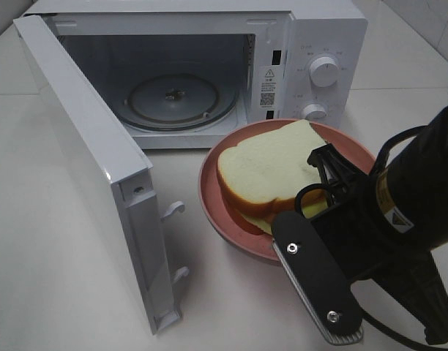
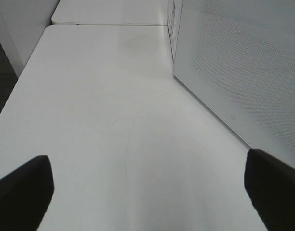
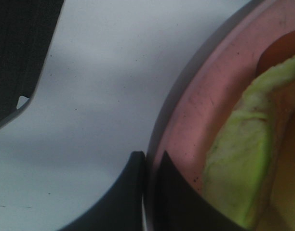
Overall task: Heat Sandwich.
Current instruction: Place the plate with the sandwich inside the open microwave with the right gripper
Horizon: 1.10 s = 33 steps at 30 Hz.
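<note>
Right jaws clench the pink plate under the sandwich, left jaws released; microwave sticker unreadable

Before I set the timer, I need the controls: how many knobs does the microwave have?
2. Both sit on the microwave's control panel right of the open cavity: the upper knob near the top, the lower knob beneath it, behind the pink plate's rim. None seems hidden.

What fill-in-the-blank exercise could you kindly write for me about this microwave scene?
1. The microwave door stands ____.
2. The sandwich lies on a ____ plate.
3. The right gripper has its jaws shut on the plate's ____.
4. The left gripper holds open jaws over the white ____.
Missing words: open; pink; rim; table.
</note>
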{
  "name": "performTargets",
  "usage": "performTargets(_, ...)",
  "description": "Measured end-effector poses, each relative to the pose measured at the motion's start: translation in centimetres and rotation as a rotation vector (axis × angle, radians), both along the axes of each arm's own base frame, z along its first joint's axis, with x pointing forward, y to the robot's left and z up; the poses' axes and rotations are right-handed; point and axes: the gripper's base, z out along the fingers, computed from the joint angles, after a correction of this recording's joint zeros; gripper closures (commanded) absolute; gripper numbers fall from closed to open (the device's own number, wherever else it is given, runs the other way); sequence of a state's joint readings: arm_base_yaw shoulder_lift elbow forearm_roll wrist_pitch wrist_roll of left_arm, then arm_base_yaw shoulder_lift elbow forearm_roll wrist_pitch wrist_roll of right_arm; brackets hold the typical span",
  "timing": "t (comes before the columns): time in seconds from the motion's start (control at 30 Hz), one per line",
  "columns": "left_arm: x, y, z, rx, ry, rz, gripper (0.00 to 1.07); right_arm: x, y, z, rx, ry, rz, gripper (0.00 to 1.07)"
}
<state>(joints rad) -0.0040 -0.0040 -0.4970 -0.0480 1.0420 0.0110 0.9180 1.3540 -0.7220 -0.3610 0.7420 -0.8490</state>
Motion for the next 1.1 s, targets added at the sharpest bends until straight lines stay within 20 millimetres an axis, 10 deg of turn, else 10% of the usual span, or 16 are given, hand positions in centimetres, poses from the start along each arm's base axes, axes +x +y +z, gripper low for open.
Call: performTargets(1.1, 0.0, 0.0, 0.0, 0.0, 0.0, 0.0, 0.05, 3.0, -2.5, -0.1, 0.041, 0.057, 0.303, 1.07)
